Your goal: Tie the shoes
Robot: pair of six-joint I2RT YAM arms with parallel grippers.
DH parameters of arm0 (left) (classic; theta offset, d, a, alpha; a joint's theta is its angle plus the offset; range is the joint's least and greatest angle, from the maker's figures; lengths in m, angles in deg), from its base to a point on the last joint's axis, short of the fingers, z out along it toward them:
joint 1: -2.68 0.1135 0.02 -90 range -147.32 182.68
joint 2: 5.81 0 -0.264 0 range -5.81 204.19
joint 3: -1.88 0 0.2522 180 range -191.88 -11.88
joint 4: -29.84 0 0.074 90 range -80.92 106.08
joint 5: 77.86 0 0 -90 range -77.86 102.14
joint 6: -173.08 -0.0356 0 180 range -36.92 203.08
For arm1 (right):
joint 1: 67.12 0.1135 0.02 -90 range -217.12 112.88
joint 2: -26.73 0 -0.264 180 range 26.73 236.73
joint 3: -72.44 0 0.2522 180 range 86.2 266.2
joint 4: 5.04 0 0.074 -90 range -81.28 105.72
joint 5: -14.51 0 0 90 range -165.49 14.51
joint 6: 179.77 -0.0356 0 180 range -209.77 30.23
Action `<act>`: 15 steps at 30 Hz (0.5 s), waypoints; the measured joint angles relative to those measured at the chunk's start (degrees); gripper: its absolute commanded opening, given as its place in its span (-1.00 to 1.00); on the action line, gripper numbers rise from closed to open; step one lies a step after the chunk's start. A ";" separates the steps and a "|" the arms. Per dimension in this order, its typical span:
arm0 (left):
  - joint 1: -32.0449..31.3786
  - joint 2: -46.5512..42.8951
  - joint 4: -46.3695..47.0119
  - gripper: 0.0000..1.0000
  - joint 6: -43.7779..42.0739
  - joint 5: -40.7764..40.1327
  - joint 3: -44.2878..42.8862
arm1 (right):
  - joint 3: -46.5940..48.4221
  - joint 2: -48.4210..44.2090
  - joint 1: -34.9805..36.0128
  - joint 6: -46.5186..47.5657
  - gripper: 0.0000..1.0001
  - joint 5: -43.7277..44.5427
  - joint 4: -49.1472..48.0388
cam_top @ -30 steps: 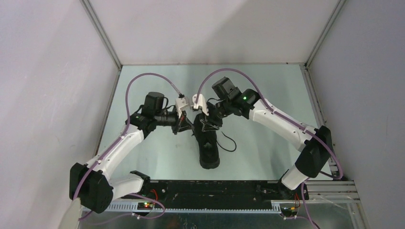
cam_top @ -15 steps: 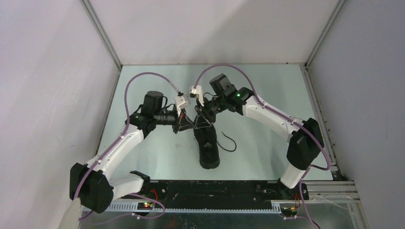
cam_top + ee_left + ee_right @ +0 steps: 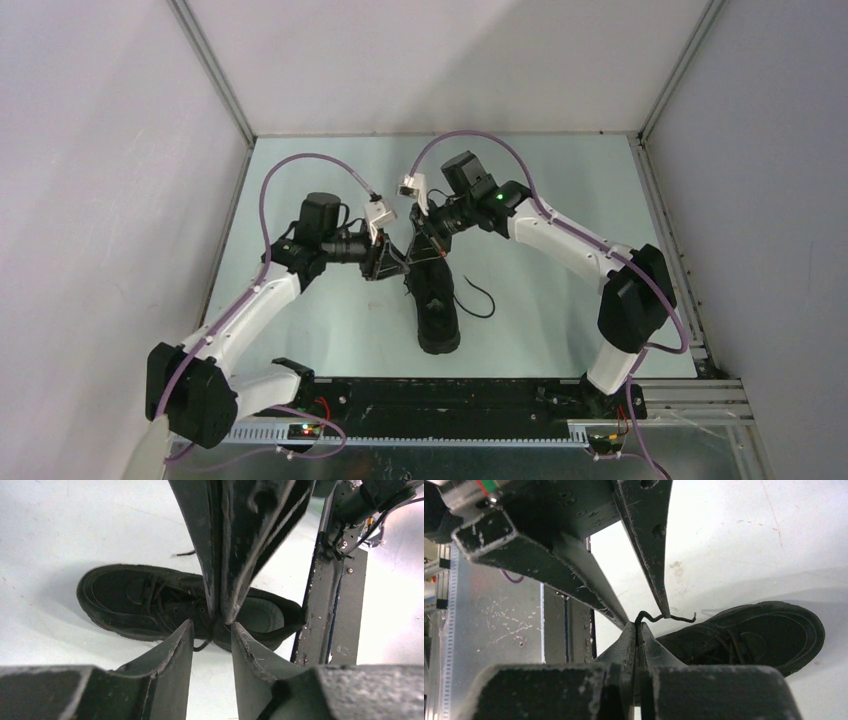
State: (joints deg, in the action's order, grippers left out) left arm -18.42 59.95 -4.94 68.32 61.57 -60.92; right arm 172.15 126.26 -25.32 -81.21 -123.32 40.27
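Note:
The black shoe (image 3: 438,315) lies mid-table with its heel toward the arm bases, also seen in the left wrist view (image 3: 135,597) and the right wrist view (image 3: 769,630). Both grippers meet above its toe half. My right gripper (image 3: 422,255) (image 3: 636,628) is shut on a thin black lace (image 3: 670,616), whose short end sticks out past the tips. My left gripper (image 3: 398,264) (image 3: 212,626) is open, its fingers straddling the right gripper's shut tips. Another lace (image 3: 482,300) trails on the table right of the shoe.
White enclosure walls stand close on the left, right and back. A black base rail (image 3: 450,400) runs along the near edge. The same rail shows beyond the shoe's heel in the left wrist view.
The right gripper swung left to the left gripper's tips and shut on the lace. The left gripper then opened, letting the lace go.

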 measured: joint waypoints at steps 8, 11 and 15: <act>0.50 -1.84 9.27 -0.08 11.13 -3.56 7.02 | -0.02 0.00 -1.88 -8.70 -1.00 3.19 -5.27; 0.50 -1.07 13.07 -0.08 15.58 -6.03 7.06 | 0.00 0.02 -2.03 -11.78 -1.00 4.92 -6.78; 0.11 0.74 17.66 -0.07 19.56 -7.85 7.04 | 0.00 0.07 -1.95 -14.73 -1.00 6.51 -7.76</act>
State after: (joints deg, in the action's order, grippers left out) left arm -18.31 60.69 12.72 87.88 53.72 -53.88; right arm 172.15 126.32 -27.26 -95.94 -116.81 32.52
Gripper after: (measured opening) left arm 0.462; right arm 0.008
